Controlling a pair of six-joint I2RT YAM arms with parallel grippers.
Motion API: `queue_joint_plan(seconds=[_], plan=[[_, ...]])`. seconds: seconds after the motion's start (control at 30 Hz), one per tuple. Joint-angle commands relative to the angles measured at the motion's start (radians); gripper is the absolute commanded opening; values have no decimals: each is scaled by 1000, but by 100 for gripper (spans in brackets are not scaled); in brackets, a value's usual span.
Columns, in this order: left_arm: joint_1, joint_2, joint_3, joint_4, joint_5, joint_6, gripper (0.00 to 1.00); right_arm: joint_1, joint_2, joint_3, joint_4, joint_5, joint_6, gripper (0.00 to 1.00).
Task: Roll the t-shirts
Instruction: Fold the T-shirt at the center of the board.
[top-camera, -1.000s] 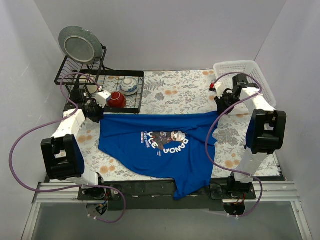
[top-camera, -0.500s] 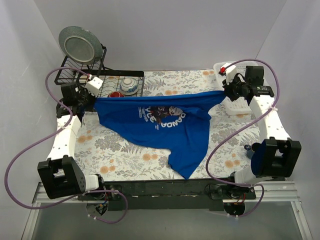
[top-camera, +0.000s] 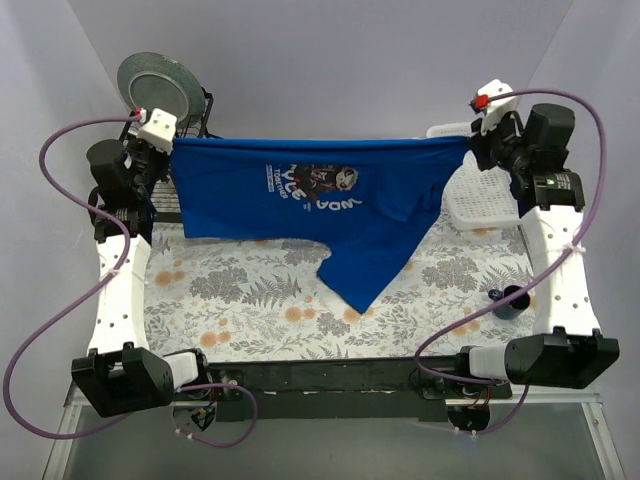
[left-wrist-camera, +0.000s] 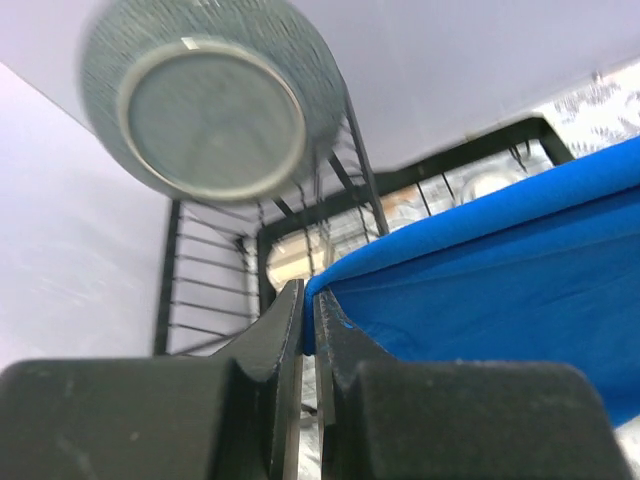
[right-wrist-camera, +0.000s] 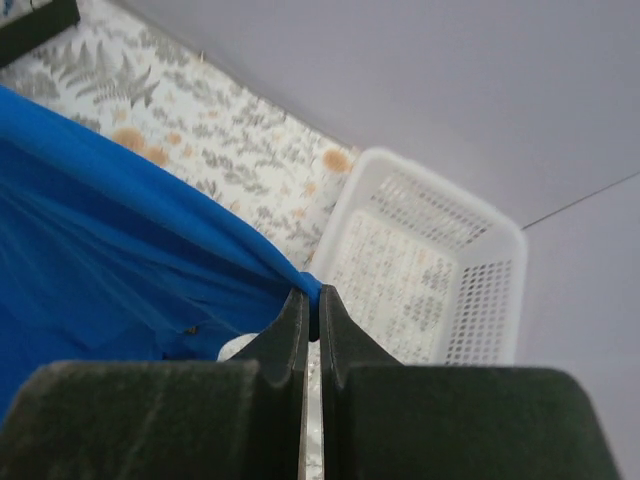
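The blue t-shirt (top-camera: 300, 200) hangs in the air over the far half of the flowered table (top-camera: 250, 290), stretched between the two arms. Its upper edge runs taut and nearly level, and a lower part droops to a point above the middle of the table. The printed graphic and white lettering face the overhead camera, upside down.

The left gripper (left-wrist-camera: 310, 295) is pinched tight on the shirt's left corner, in front of the black dish rack (left-wrist-camera: 300, 220) and the upright grey plate (left-wrist-camera: 205, 100). The right gripper (right-wrist-camera: 312, 298) is clamped narrow on the opposite corner, above the near rim of the white basket (right-wrist-camera: 440, 270).
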Motion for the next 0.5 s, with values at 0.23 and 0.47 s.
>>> queue_joint_plan(seconds=[0.23,0.47], plan=[[-38,-272,27,-8,-68,3,0,-16,-237,247,-183,32,-21,1],[-36,-450,47,-110,-84,-47,0,-16,-450,208,-258,47,-41,1]])
